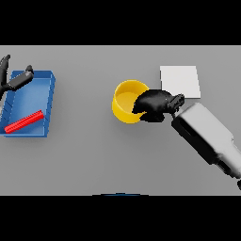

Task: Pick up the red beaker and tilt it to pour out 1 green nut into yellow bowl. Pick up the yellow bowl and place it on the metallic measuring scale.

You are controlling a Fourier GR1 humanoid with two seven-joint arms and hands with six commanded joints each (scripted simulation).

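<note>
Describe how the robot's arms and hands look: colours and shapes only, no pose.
The right hand is glossy black with rounded, bulky fingers. Its forearm is a blocky light grey-white casing, ending in a darker ribbed section toward the lower edge. The left hand is dark grey to black, slim and angular; its arm does not show. No cables or markings are visible.

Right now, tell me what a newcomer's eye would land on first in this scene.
The yellow bowl near the table's middle stands out most, with the right hand curled over its right rim. Just beyond that hand lies the pale square measuring scale. At the far left sits a blue tray holding a red beaker lying on its side, with the left hand at the tray's upper corner.
</note>
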